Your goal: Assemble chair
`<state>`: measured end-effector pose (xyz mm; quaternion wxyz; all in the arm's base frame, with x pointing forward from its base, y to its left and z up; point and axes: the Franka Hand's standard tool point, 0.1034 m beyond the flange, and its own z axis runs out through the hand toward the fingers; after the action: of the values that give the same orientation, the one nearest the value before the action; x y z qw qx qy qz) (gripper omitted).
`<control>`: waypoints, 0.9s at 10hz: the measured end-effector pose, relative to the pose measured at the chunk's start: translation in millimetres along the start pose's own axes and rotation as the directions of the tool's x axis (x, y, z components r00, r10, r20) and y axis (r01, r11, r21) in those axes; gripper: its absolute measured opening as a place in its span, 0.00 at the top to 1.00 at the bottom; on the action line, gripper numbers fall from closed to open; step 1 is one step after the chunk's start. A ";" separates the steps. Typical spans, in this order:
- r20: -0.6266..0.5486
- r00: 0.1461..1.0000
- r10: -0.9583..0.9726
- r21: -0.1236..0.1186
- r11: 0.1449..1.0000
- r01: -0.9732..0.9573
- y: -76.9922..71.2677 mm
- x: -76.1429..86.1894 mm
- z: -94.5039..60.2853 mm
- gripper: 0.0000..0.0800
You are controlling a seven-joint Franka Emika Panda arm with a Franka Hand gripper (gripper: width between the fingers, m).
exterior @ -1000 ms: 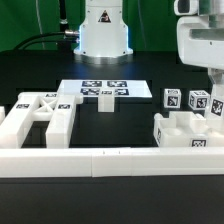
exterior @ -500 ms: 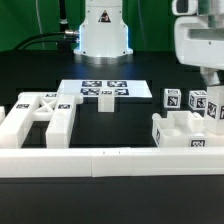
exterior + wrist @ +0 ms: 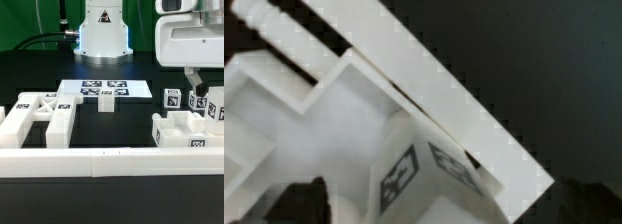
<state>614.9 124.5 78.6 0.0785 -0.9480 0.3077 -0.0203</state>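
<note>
Several white chair parts lie on the black table. An X-braced frame (image 3: 38, 108) lies at the exterior view's left. A short leg (image 3: 105, 103) stands by the marker board (image 3: 100, 89). At the right, a chunky white part (image 3: 183, 130) sits with two tagged square-ended legs behind it (image 3: 172, 98) (image 3: 197, 101) (image 3: 216, 108) and a third standing on it. My gripper (image 3: 197, 88) is around the rightmost leg, open. In the wrist view a tagged leg end (image 3: 423, 172) lies between my dark fingers (image 3: 299, 203), and my gripper (image 3: 438, 208) holds nothing. A long white slab edge (image 3: 420, 80) runs across that view.
The long low white border rail (image 3: 95, 158) runs along the front of the table. The robot base (image 3: 103, 30) stands at the back centre, with cables to its left.
My gripper has opened and turned, staying at the rightmost leg. That leg now sits lower on the chunky part; the other parts have not moved.
</note>
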 end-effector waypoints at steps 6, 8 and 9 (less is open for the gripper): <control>0.014 0.813 -0.583 -0.042 0.812 0.583 1.0 4.8 -0.8 0.19; 0.019 0.723 -0.690 -0.049 0.722 0.690 1.1 5.6 -0.9 0.19; 0.020 0.708 -0.706 -0.048 0.706 0.706 1.8 6.6 -1.1 0.30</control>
<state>619.1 119.1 79.3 0.0402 -0.9953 -0.0777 -0.0408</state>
